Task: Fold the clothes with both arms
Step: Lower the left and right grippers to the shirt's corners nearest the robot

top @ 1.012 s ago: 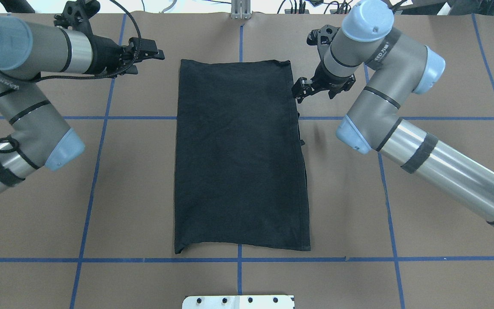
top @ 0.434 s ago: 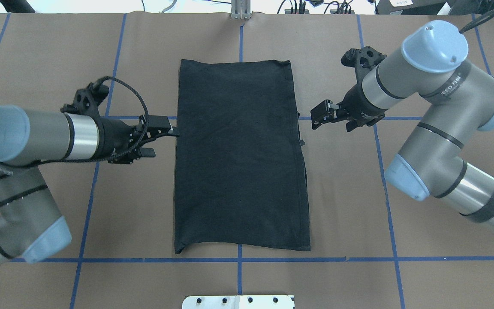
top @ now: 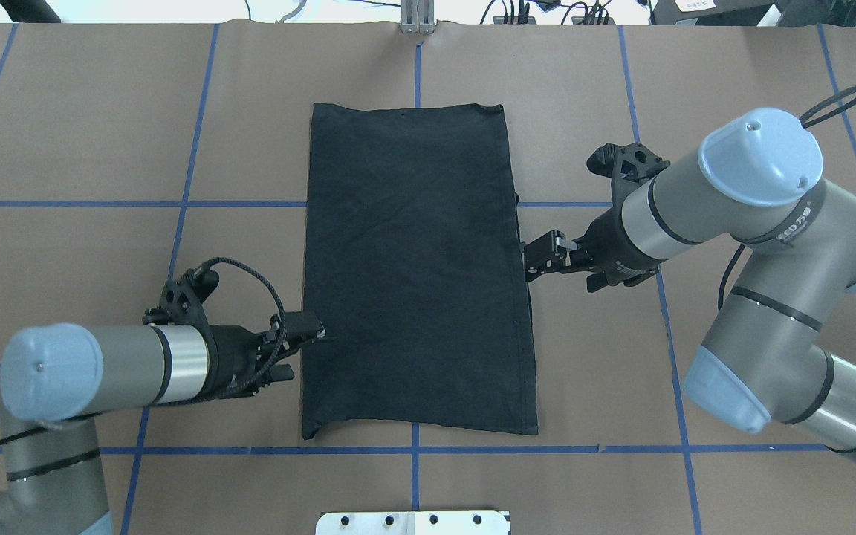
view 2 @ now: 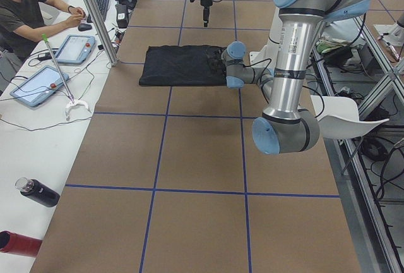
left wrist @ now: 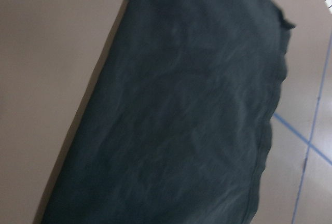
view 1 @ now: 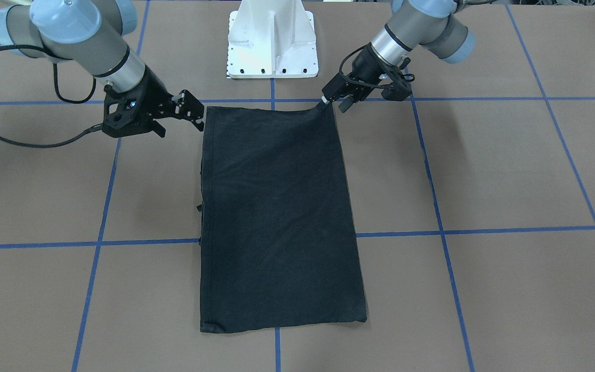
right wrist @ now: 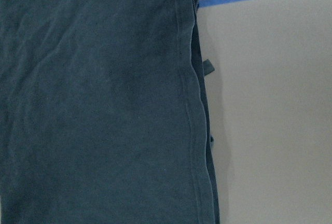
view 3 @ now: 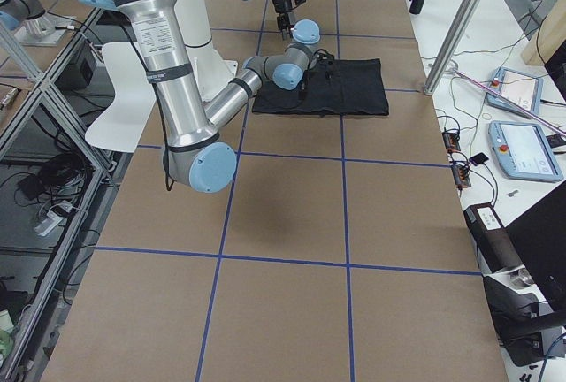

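The black T-shirt (top: pixel 417 275) lies flat on the brown table as a long folded rectangle, plain side up, with no print showing. It also shows in the front view (view 1: pixel 277 217). My left gripper (top: pixel 313 332) hovers at the shirt's left long edge in the half nearer me, its jaws open. From the front, the left gripper (view 1: pixel 334 101) sits by the near corner. My right gripper (top: pixel 536 260) is open beside the right long edge; in the front view it (view 1: pixel 191 108) stands just off the cloth. Both wrist views show black fabric (left wrist: pixel 181 120) (right wrist: pixel 104 105) with taped table beside it.
Blue tape lines (top: pixel 175 203) grid the table. The white pedestal base (view 1: pixel 271 41) stands just behind the shirt's near end. A person (view 2: pixel 31 14) sits at a side bench with tablets (view 2: pixel 38 83) and bottles, beyond an aluminium post (view 2: pixel 95 14).
Both grippers have travelled from the shirt's far end back toward me along its two long edges. The shirt has not moved.
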